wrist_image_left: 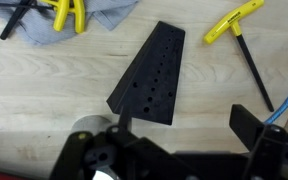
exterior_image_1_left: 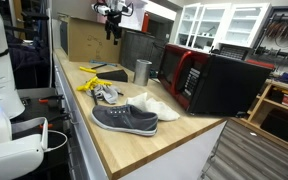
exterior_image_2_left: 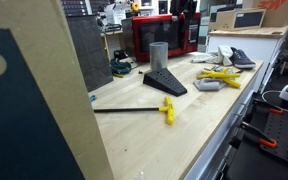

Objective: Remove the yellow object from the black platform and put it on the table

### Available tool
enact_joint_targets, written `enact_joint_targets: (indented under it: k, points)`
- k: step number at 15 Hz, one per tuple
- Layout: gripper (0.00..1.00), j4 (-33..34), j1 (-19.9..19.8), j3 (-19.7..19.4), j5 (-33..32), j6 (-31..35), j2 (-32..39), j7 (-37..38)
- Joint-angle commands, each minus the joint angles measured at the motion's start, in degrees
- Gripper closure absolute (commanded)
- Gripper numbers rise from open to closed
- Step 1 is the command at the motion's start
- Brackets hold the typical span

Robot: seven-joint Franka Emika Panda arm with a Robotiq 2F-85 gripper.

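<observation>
- The pincer (wrist_image_left: 184,122) hung well above the table (wrist_image_left: 44,110). Its two fingers (wrist_image_left: 250,122) were spread wide, and nothing was between them.
- Just under it and a little ahead lay the black platform (wrist_image_left: 154,72). It was a flat wedge with rows of small holes. Every hole looked empty, and nothing yellow sat on it.
- The yellow object (wrist_image_left: 232,22) was a T-shaped tool with a yellow handle. In the wrist view it lay ahead of the pincer and off to the right. It was on the bare wood, near the platform but not touching it.
- Its long thin black rod ran from the yellow handle back toward the pincer's right-side finger. The rod slanted away from the platform as it came closer.
- I think the tool was already off the platform. To grab it, the pincer would have to go ahead and right, then turn so its fingers crossed the rod.
- There was only one arm, so there was no choice of which to use.
- I counted one platform and one T-shaped tool.
- Farther ahead and to the left there was one gray cloth (wrist_image_left: 109,12) and one pair of yellow pliers (wrist_image_left: 66,12). More may have been hidden.
- Farther out still, an exterior view showed one gray shoe (exterior_image_1_left: 124,118) and one white cloth (exterior_image_1_left: 156,106). One metal cup stood close by the platform.
</observation>
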Motion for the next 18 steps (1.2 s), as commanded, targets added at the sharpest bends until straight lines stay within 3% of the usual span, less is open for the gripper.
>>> enact_joint_targets:
  k: [1,7,18]
  points:
    - [0.00,5.4,-0.7,0.5,0.5,-4.8,2.1,1.4]
    - [0.00,7.4,-1.5,0.2,1.3,-10.0,0.3,2.7]
    - [0.00,6.4,-1.7,0.5,1.3,-8.6,-0.4,1.9]
